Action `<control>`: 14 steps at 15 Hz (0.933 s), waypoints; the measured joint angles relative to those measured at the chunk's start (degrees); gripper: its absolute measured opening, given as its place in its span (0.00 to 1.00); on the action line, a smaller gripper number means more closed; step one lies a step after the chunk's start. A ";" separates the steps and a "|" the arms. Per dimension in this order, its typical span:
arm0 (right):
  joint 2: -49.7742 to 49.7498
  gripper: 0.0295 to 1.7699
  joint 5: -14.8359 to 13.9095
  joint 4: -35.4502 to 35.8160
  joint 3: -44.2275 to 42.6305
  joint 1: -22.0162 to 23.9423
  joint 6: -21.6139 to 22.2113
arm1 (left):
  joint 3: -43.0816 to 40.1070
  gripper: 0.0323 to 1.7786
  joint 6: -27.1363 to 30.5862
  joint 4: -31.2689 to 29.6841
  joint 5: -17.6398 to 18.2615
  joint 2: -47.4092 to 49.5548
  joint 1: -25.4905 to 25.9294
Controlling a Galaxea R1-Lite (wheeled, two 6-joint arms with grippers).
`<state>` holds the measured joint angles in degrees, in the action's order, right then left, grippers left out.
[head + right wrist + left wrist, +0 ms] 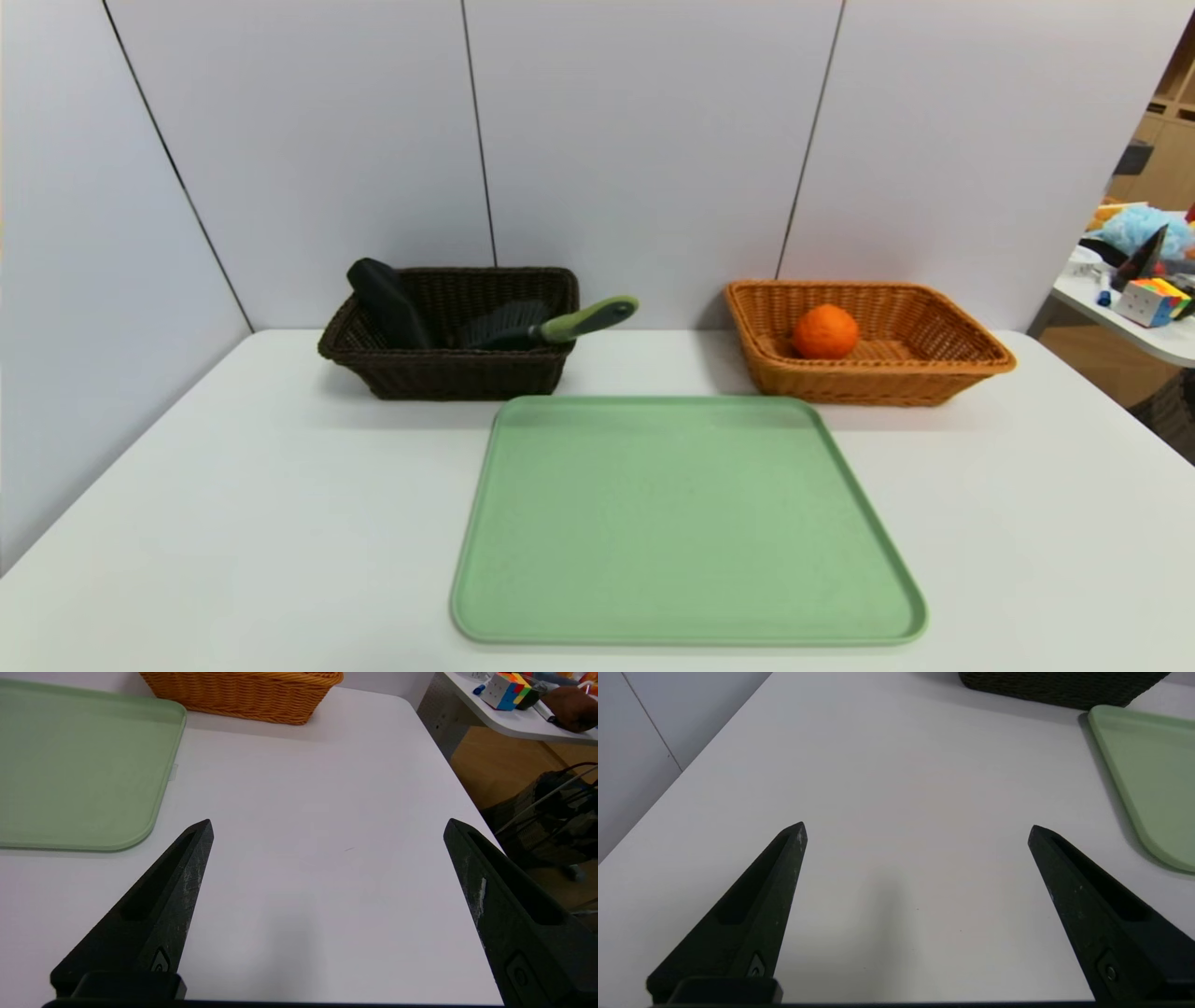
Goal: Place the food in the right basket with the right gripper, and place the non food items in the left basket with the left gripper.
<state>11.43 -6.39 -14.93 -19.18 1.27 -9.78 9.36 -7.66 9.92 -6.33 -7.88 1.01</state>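
The round orange fruit with dimpled matte skin (825, 330) already sits inside the rectangular light orange-tan wicker basket (971, 362), on its floor toward the left wall. Judging by looks it is firm, light and prone to rolling, so if you ever re-grab it, close across its widest middle from above. The dark grey bristle brush with green-and-black handle (551, 326) lies in the rectangular dark brown wicker basket (448, 378), handle poking out over the right rim; it looks stiff and light, and the handle is your hold. The black oblong soft flap case (387, 301) leans upright in that basket's left corner, top above the rim; probably soft and squashy, so pinch it across the narrow sides. The flat pale green tray (686, 523) lies bare in front, between and just before both baskets, on the white tabletop (233, 504). The left gripper (917, 833) hangs with its jaws spread wide and nothing between them, over bare tabletop well short of the dark basket. The right gripper (329, 828) does the same on its side, jaws wide, holding nothing, beside the tray. Sorting looks finished to me.
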 joint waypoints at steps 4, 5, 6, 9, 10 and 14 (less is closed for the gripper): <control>-0.24 0.96 0.06 7.47 3.88 -0.04 -0.04 | -4.18 0.95 1.13 -5.83 -2.21 1.34 -0.07; -0.26 0.96 0.02 9.16 5.10 -0.04 -0.17 | -4.46 0.95 1.21 -5.94 -2.22 1.55 -0.07; -0.28 0.96 -0.13 10.28 6.19 -0.06 -0.17 | -4.73 0.95 1.21 -6.07 -2.21 1.71 -0.07; -0.35 0.96 -0.69 11.65 8.81 -0.04 -0.24 | -5.99 0.95 1.12 -9.44 -1.69 2.04 -0.07; -0.35 0.96 -0.46 12.59 9.92 -0.06 -0.50 | -6.34 0.95 0.99 -9.95 -1.61 2.17 -0.07; -1.33 0.96 -0.39 13.09 14.12 -0.41 -1.08 | -6.62 0.95 0.59 -10.06 -1.52 2.65 -0.07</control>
<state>10.11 -6.78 -1.84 -5.06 0.85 -10.86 2.74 -7.07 -0.13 -7.85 -5.23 0.94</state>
